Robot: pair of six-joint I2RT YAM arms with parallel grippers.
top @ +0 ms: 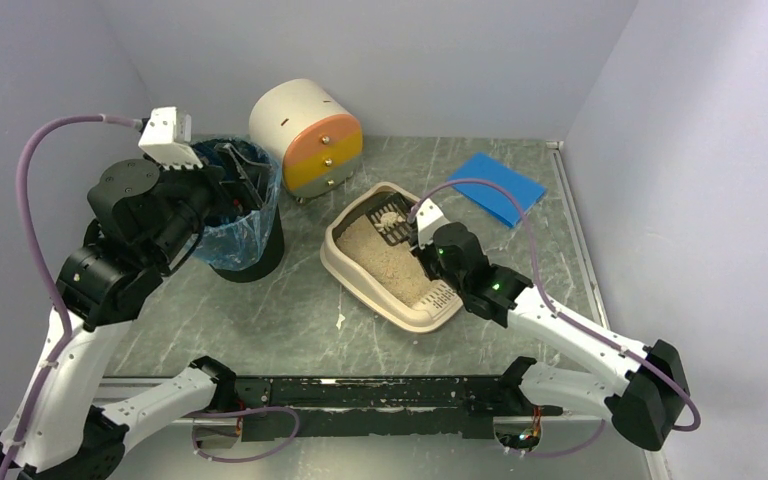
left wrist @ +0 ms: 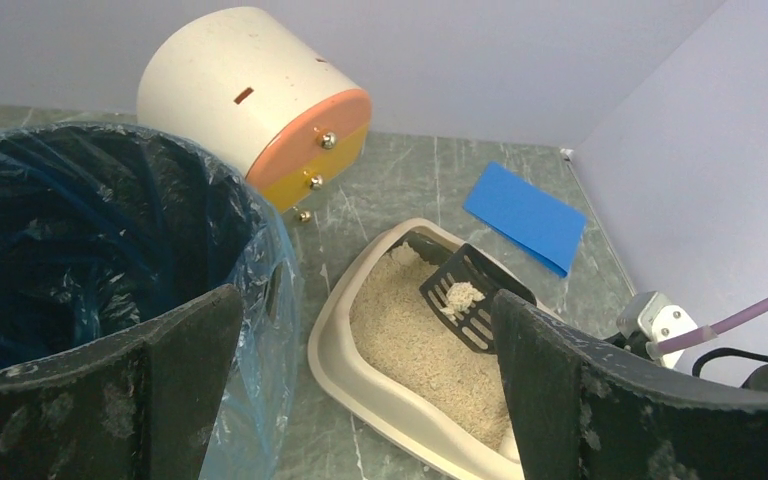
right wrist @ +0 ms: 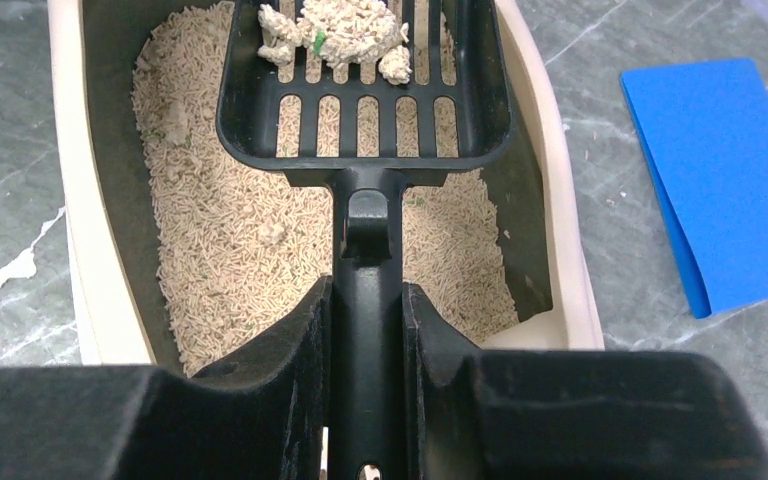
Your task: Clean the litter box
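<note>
The beige litter box (top: 338,262) lies right of the table's middle, holding tan litter. My right gripper (right wrist: 367,290) is shut on the handle of a black slotted scoop (right wrist: 360,90). The scoop is held a little above the litter at the box's far end, and a pale clump (right wrist: 340,30) rests on its slots. From above, the right gripper (top: 428,245) sits over the box's right side. The left wrist view takes in the litter box's rim (left wrist: 345,375), the scoop (left wrist: 470,295) and the clump (left wrist: 460,297). My left gripper (left wrist: 365,300) is open and empty, raised over the bin's rim.
A black round bin with a blue liner (top: 250,240) stands left of the litter box, under the left gripper (top: 232,170). A white cylindrical drawer unit (top: 305,135) with orange and yellow fronts stands behind. A folded blue sheet (top: 497,187) lies at the back right. Walls close in at left, back and right.
</note>
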